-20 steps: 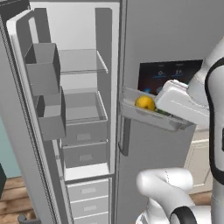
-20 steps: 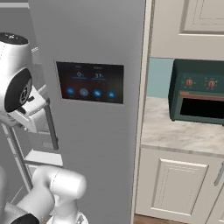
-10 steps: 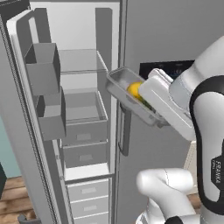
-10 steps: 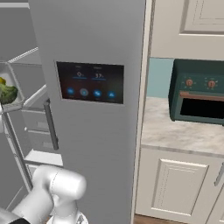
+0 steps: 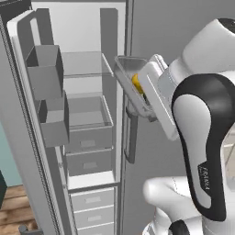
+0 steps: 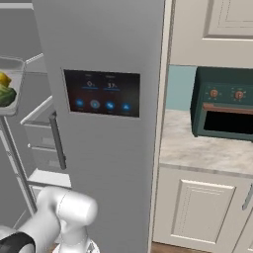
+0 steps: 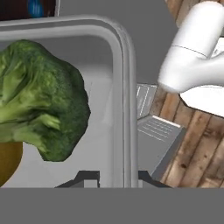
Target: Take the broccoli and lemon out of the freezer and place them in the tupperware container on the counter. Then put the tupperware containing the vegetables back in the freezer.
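- our tool is clamped on the rim of the tupperware container — in the hand view one dark tip sits just inside the raised rim and the other just outside it, with the rim running straight away from us between them.
- the broccoli lies in the container, to the inner side of the gripped rim, and a slice of the yellow lemon shows touching it from below in that view.
- in the left base view we see the container held up in the air and about level, its open face turned upward, with the lemon resting against the low wall.
- the relation that matters — the open compartment of the freezer lies to the left of the held container in the left base view, with the glass shelf at about the container's height and the grey drawers lower down.
- in the right base view the container sits at the far left edge, past the freezer's closed door with the lit display panel; the counter with the green toaster oven is well apart on the other side.
- we judge the loading done and the return in hand: the next move should carry the container leftward into the compartment.
- the container is about level — this should keep the contents from rolling out.
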Controlling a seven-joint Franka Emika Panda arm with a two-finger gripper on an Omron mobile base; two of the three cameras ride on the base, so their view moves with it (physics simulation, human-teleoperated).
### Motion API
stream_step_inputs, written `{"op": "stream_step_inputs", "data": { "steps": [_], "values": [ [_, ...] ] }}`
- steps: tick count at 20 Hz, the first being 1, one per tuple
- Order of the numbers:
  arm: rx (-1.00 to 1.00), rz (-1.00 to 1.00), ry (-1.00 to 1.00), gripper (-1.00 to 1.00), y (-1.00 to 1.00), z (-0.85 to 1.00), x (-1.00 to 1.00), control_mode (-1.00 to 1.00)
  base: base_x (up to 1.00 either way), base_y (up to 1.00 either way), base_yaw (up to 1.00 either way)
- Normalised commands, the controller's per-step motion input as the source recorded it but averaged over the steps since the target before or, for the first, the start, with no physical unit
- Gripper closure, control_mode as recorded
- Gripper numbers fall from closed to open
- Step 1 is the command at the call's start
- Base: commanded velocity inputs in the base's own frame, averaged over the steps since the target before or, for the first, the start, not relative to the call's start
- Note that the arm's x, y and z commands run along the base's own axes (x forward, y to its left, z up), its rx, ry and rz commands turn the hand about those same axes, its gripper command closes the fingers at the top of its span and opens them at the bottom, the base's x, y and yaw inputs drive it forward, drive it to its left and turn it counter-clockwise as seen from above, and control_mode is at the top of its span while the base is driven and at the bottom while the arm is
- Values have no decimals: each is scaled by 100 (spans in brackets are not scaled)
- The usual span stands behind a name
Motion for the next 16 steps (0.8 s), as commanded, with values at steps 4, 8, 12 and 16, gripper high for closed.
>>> {"op": "stream_step_inputs", "data": {
  "steps": [4,8,12,16],
  "values": [
    [6,-20,19,100,35,46,15,-100,0,0,0],
    [3,-12,16,100,47,21,4,-100,0,0,0],
    [0,-9,6,100,26,5,17,-100,0,0,0],
    [0,-3,0,100,1,0,40,-100,0,0,0]
  ]
}}
